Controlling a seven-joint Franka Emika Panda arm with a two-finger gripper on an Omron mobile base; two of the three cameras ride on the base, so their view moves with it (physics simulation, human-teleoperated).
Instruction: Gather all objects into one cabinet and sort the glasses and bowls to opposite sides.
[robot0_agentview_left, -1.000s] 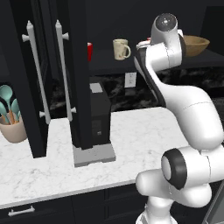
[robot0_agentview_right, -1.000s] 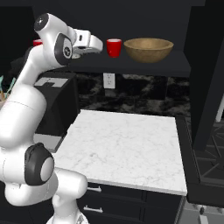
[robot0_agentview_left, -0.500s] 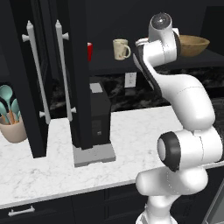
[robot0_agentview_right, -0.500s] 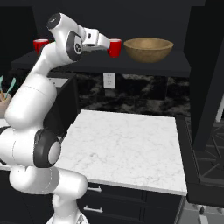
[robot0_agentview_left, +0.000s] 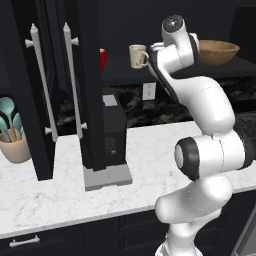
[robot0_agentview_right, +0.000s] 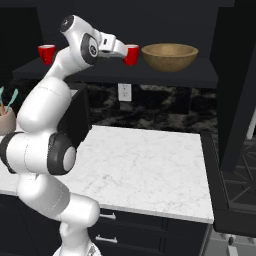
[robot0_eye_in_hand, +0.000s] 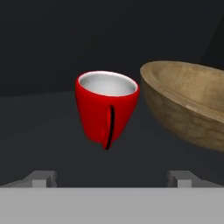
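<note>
In the open black cabinet, a red cup stands on the shelf just left of the wide wooden bowl. My gripper is level with this cup, close in front of it, open and holding nothing. In the hand view the cup sits centred ahead of the gripper, its handle facing me, with the bowl close at its right. The other red cup stands at the shelf's left end. The cream mug stands between that cup and the bowl.
Two cabinet doors with long silver handles hang open over the marble counter. A black coffee machine stands beneath them, and a beige utensil pot at the far left. Another dark door and a stove are at the right.
The arm has swung upright and carried the open gripper forward toward the shelf, closer to the red cup beside the bowl. Cups, mug and bowl have not moved.
</note>
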